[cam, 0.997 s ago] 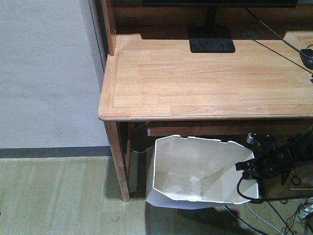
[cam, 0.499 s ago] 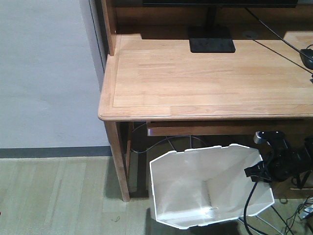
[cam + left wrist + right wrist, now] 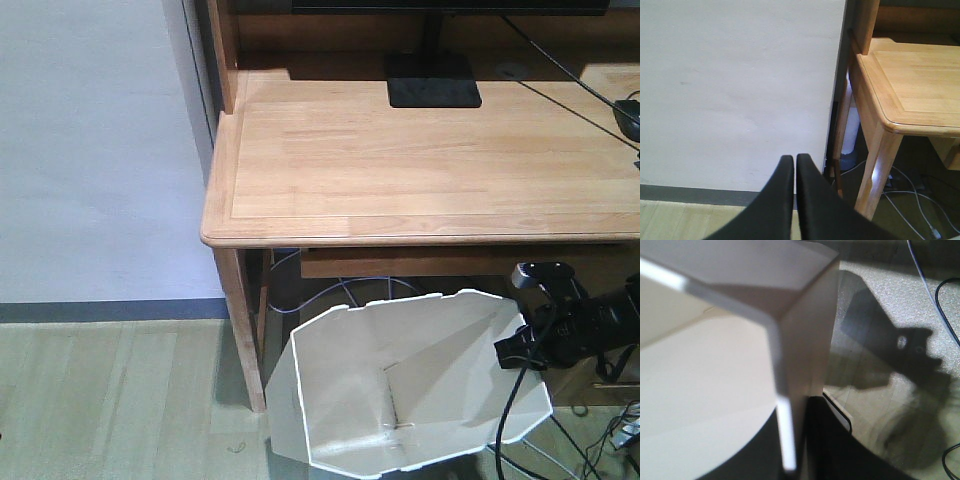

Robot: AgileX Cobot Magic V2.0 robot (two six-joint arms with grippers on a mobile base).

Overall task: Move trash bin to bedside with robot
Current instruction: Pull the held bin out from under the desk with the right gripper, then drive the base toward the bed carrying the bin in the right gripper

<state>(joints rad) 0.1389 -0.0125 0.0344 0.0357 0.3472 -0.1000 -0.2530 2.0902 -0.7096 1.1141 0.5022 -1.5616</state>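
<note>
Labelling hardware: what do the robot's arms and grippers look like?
The right arm is slim, black, with blocky joints and black cables looping beneath. The left gripper has two smooth black fingers tapering to rounded tips. No markings visible.

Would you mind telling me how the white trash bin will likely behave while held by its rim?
Likely light: the trash bin looks thin-walled and nearly empty. Gripped at one rim edge by the right gripper, it tilts, so it may swing or flex. Its smooth plastic might slip.
</note>
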